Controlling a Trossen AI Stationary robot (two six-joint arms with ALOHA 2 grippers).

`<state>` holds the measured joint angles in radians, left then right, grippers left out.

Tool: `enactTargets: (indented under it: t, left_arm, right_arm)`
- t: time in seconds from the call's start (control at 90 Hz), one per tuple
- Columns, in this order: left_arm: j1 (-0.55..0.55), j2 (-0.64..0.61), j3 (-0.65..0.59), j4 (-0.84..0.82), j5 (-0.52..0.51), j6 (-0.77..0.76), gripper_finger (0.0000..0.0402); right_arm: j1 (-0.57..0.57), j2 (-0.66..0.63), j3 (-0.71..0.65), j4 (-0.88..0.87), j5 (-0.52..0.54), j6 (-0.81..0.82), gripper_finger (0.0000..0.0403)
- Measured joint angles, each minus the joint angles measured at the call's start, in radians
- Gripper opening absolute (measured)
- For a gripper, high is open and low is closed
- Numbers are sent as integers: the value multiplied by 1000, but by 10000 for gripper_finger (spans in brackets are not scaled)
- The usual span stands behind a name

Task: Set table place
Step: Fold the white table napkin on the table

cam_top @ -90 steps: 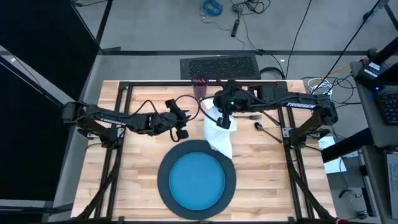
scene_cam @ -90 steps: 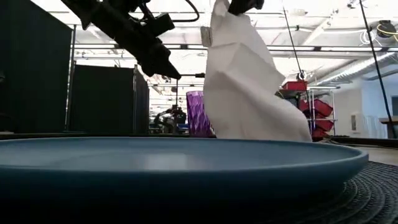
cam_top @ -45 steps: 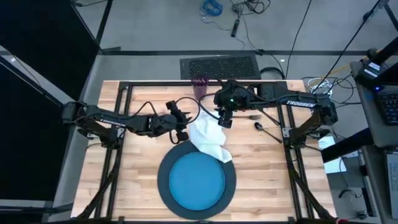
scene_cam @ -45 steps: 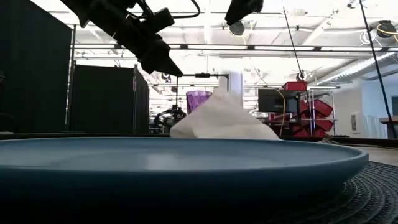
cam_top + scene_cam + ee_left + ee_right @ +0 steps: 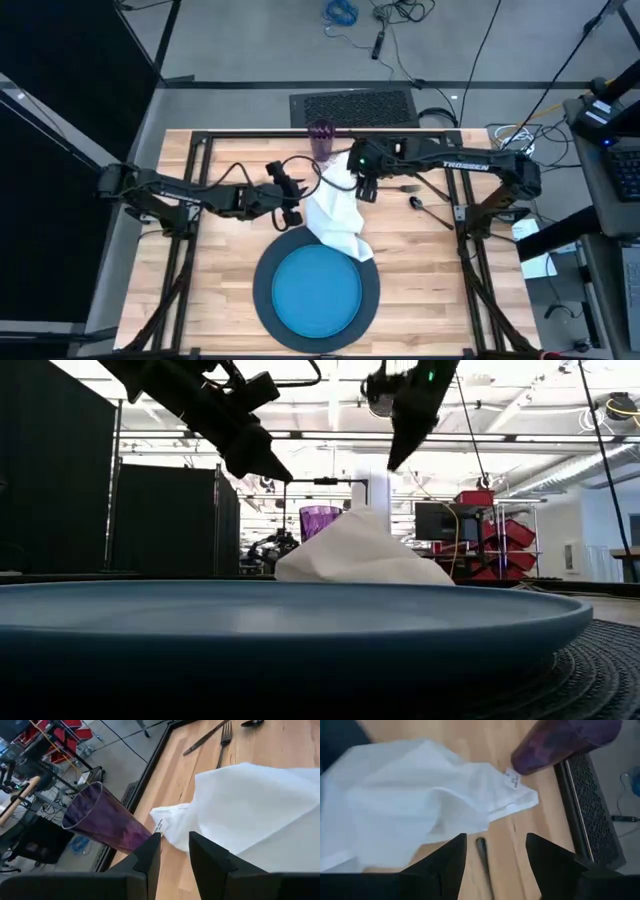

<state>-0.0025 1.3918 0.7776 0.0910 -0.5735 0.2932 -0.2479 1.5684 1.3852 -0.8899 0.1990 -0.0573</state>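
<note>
White napkin lies crumpled on the table, one end draped onto the far rim of the charger, the other near the cup. Right gripper hangs just above its far corner, fingers spread, holding nothing. Left gripper sits just beside the napkin, fingers narrowly apart, empty. Plate rests on the charger.

The light is even and bright, coming from ceiling lamps that show as white strips at the top of the low view. There both arms are only dark silhouettes against the bright room. The blue plate in the lower half is very near and soft, out of focus. In the right wrist view the napkin is blurred. The high view is sharp, with weak shadows on the table.
</note>
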Motion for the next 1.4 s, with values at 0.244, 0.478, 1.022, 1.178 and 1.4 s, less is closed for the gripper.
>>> enactTargets:
  t: [0.244,0.478,1.022,1.178,1.4]
  left_arm:
    - [1,0,0,-50,0,-16,86]
    - [8,-8,0,-55,0,-18,86]
    - [10,-8,0,-55,0,-1,86]
    - [10,-8,0,-47,0,-1,86]
    - [9,-8,0,-47,1,-24,86]
  right_arm:
    - [-42,0,-141,2,-233,136,190]
    - [79,0,-231,4,-276,278,190]
    - [426,-1,-426,356,21,529,189]
    - [482,-1,-428,370,2,622,189]
    - [515,-1,-428,410,11,694,189]
